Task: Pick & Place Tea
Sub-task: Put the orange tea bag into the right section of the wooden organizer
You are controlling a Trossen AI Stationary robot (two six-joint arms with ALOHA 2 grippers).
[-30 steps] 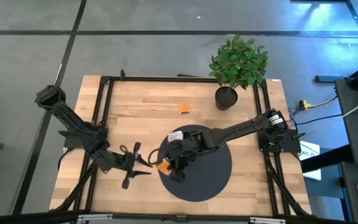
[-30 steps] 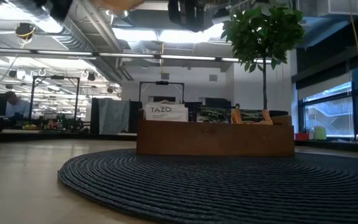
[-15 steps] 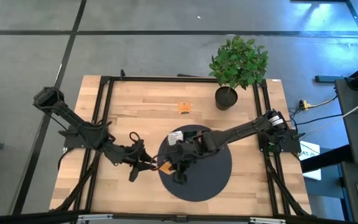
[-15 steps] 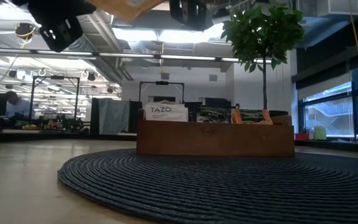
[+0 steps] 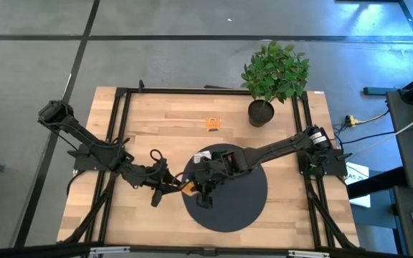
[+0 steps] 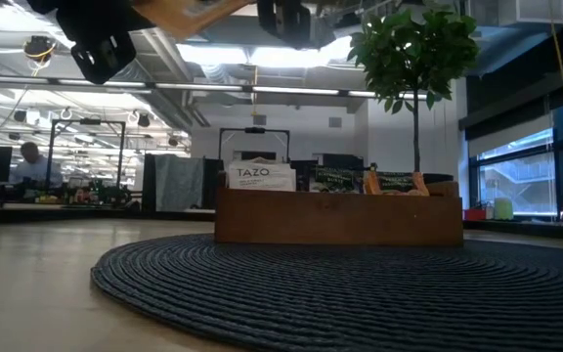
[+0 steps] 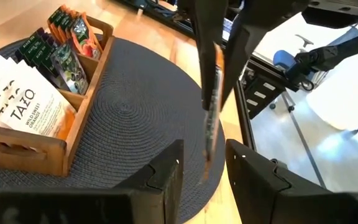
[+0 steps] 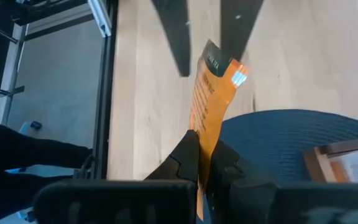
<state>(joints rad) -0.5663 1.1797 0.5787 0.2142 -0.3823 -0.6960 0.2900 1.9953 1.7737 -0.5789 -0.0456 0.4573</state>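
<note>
An orange tea sachet (image 5: 186, 188) hangs in the air over the near-left rim of the dark round mat (image 5: 242, 208), held by my right gripper (image 5: 196, 188), which is shut on it. My left gripper (image 5: 172, 188) is open. Its two fingers stand on either side of the sachet's free end (image 7: 209, 143) without touching it. In the right wrist view these fingers (image 8: 178, 43) flank the sachet's tip (image 8: 219, 65). A second orange sachet (image 5: 212, 123) lies flat on the wood farther back. More sachets stand upright in the wooden tray (image 7: 73, 127). My right gripper pinches the orange sachet between its two fingers at one end (image 8: 202, 134), coming at a downward slant from the table's right. The sachet is lifted clear of the table and sticks out past the fingertips toward my left gripper, edge up.
The three-compartment tray (image 6: 340, 220) sits on the mat, filled with white, dark and orange sachets. A potted plant (image 5: 272, 75) stands at the far right of the table. Bare wood lies left of the mat. A black frame (image 5: 113, 143) runs along the table's edges.
My left gripper has moved toward the table's right and come up to the held sachet, ending with its open fingers around the sachet's free end. My right gripper has kept the sachet raised, nearly in place.
</note>
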